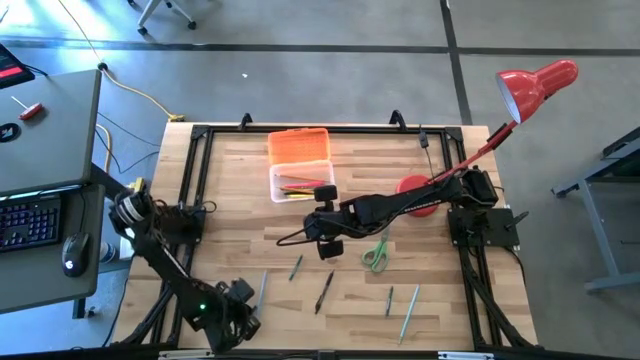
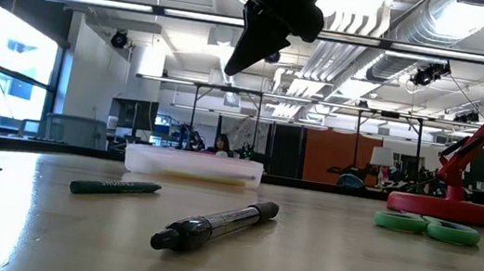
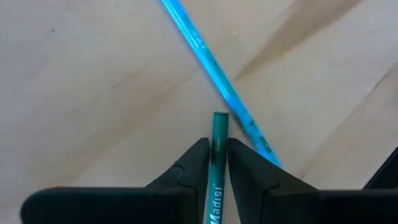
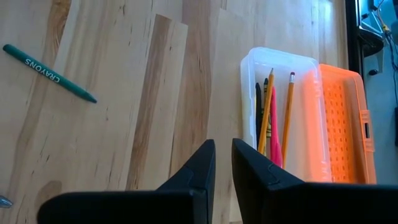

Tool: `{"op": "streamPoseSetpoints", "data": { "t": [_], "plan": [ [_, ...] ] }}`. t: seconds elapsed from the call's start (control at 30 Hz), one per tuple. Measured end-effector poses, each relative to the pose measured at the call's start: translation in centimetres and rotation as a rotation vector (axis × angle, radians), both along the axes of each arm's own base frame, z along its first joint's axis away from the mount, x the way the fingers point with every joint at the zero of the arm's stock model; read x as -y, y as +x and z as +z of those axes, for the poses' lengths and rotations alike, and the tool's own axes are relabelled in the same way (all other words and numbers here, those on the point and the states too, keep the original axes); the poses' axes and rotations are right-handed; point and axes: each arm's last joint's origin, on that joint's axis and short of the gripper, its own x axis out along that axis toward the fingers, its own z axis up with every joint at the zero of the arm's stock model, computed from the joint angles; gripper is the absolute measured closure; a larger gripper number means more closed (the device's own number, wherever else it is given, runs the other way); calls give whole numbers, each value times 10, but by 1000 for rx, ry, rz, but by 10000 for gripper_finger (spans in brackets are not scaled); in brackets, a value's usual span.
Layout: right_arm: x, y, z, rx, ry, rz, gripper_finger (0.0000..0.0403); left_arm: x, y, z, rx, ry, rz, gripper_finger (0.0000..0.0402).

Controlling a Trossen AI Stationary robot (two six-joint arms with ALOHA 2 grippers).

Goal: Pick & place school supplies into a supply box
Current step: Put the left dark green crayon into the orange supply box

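Observation:
The supply box (image 1: 300,183) is a clear tray with its orange ribbed lid (image 1: 298,145) folded open toward the far edge. In the right wrist view the tray (image 4: 249,93) holds yellow pencils, a black pen and a pink marker (image 4: 273,134). My right gripper (image 1: 326,240) hangs above the table's middle, on the near side of the box, shut and empty (image 4: 223,155). My left gripper (image 1: 240,298) is low at the near left, shut on a teal pencil (image 3: 219,134). A bright blue pen (image 3: 214,68) lies just beyond it. My left gripper pinches the teal pencil between its two fingers (image 3: 199,158). The pencil lies along the fingers, and its flat end (image 3: 220,118) sticks out past the fingertips toward the blue pen. I cannot tell whether that end rests on the table or is lifted.
Loose on the near half of the table are green-handled scissors (image 1: 376,255), a green crayon (image 4: 50,73), a black pen (image 2: 216,226) and more pens (image 1: 409,312). A red desk lamp stands by its base (image 1: 412,190) right of the box, under my right arm.

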Motion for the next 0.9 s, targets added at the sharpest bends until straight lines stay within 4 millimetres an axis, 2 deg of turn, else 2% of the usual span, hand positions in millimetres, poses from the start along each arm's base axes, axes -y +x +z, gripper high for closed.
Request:
{"op": "streamPoseSetpoints", "data": {
  "t": [0.17, 0.37, 0.43, 0.57, 0.73, 0.9],
  "plan": [
    [0, 0, 0, 1, 2, -2, 370, -4, 0, -3, 42, 70, 24, 315],
    [0, 0, 0, 3, 1, -1, 370, -4, 0, -9, 13, 103, -18, 380],
    [0, 0, 0, 4, 2, -1, 371, -5, 1, -9, 34, 117, -11, 390],
    [0, 0, 0, 2, 12, 7, 371, -13, 7, -10, 101, 199, 23, 375],
    [-1, 0, 0, -1, 38, 20, 371, -28, 19, -11, 75, 248, 70, 361],
    [-1, 0, 0, 0, 39, 18, 371, -55, 33, -11, 13, 362, 97, 359]
  ]
}}
